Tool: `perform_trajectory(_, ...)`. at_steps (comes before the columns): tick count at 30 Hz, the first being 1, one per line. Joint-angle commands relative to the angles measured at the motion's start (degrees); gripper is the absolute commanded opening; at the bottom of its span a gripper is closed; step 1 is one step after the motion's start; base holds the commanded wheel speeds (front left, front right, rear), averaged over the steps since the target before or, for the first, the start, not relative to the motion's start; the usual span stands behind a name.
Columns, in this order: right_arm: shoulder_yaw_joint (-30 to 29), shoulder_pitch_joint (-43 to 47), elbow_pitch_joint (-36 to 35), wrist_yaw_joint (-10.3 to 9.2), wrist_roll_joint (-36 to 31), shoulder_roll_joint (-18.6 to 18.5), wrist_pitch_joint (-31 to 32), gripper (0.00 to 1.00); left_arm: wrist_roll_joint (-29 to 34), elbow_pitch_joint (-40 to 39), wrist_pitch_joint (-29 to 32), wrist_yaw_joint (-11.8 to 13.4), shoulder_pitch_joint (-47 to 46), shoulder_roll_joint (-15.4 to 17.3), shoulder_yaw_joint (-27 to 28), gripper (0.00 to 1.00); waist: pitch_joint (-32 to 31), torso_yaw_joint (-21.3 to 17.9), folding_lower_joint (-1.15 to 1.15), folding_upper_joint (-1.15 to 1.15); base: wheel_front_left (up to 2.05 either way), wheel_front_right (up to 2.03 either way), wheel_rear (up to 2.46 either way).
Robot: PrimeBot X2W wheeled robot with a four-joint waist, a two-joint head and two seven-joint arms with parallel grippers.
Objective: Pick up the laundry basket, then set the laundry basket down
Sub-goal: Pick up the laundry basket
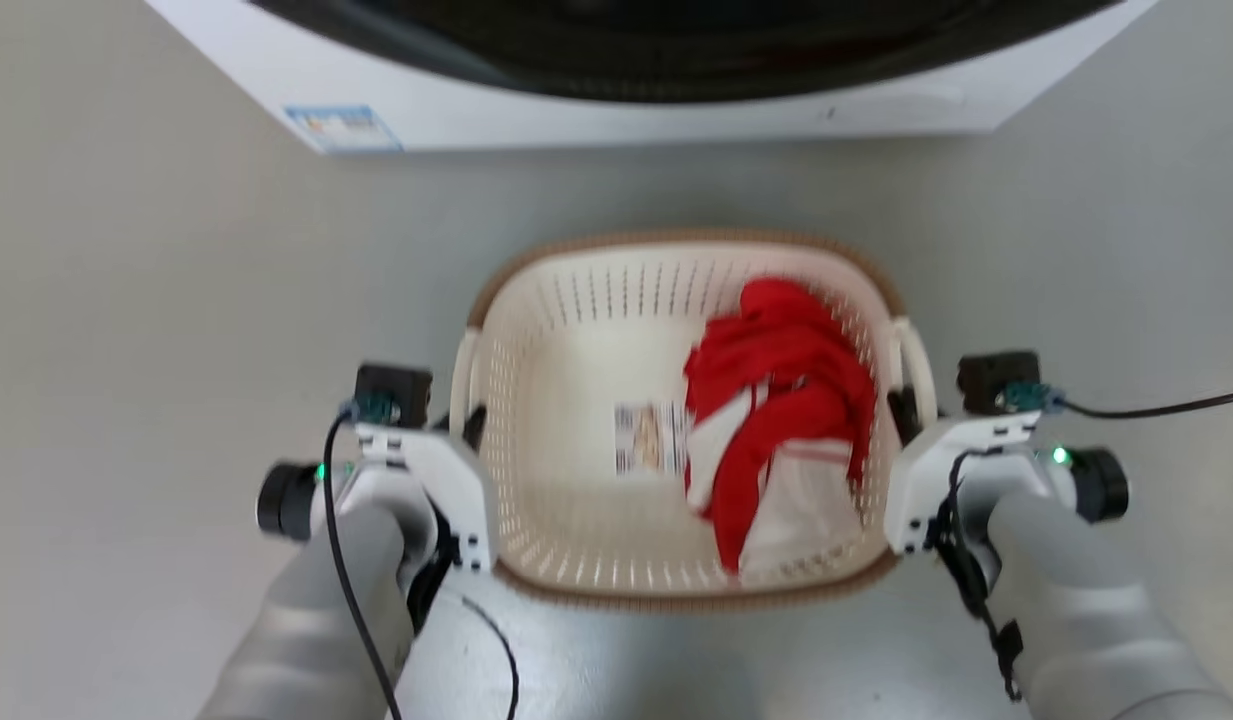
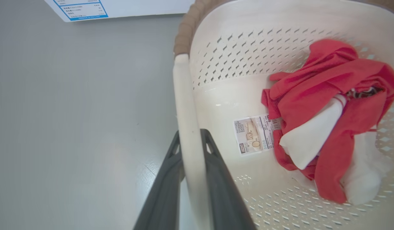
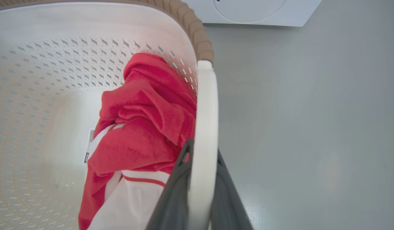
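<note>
Left end effector (image 2: 190, 132) clamps the left handle (image 2: 184, 95) of the laundry basket (image 1: 676, 592), which is at the floor (image 1: 126, 350) before the washing machine (image 1: 626, 110); I cannot tell if it is lifted. Inside lie a paper label (image 1: 651, 438), then red-and-white clothes (image 1: 776, 400). Right end effector (image 3: 203, 148) clamps the right handle (image 3: 206, 105), probably so both sides rise level.

The laundry basket (image 1: 676, 240) is straight before me, between my hands; my left hand (image 2: 191, 135) clasps its left handle (image 2: 184, 95), a finger on either side; my right hand (image 3: 204, 148) likewise clasps the right handle (image 3: 206, 102); inside, a crumpled garment (image 1: 776, 400) lies toward the right, with a label (image 1: 651, 437) on the bottom just left of it; behind the basket a washing machine (image 1: 616, 110) stands on the floor (image 1: 126, 300).
</note>
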Motion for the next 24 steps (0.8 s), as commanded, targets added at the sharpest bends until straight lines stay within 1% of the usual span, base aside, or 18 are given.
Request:
perform_trajectory(1, 2.3, 2.7, -0.1, 0.42, 0.7, 1.2, 0.9, 0.00, -0.3, -0.2, -0.2, -0.3, 2.1, 1.4, 0.3, 0.00, -5.5, -0.7, 0.00, 0.00, 0.00, 0.00, 0.00)
perform_trajectory(4, 4.4, 4.2, 0.0, 0.42, 3.1, 1.2, 3.0, 0.00, -2.2, 0.2, 1.4, -0.6, 4.9, 1.4, -0.2, 0.00, -10.0, -1.2, 0.00, 0.00, 0.00, 0.00, 0.00)
perform_trajectory(13, 10.6, 9.5, -1.0, 0.42, 10.2, 1.2, 8.5, 0.00, -4.6, 0.8, 5.5, -0.9, 11.6, 1.4, -3.5, 0.00, -22.5, -2.4, 0.00, 0.00, 0.00, 0.00, 0.00)
perform_trajectory(14, 11.6, 10.2, -1.0, 0.42, 11.2, 1.2, 9.3, 0.00, -5.2, 0.9, 6.5, -1.0, 12.8, 1.4, -4.2, 0.00, -24.9, -2.6, 0.00, 0.00, 0.00, 0.00, 0.00)
perform_trajectory(24, 16.2, 13.6, -1.4, 0.42, 15.9, 1.2, 13.4, 0.00, -7.7, 0.0, 11.1, -1.1, 17.6, 1.4, -7.5, 0.00, -34.1, -2.8, 0.00, 0.00, 0.00, 0.00, 0.00)
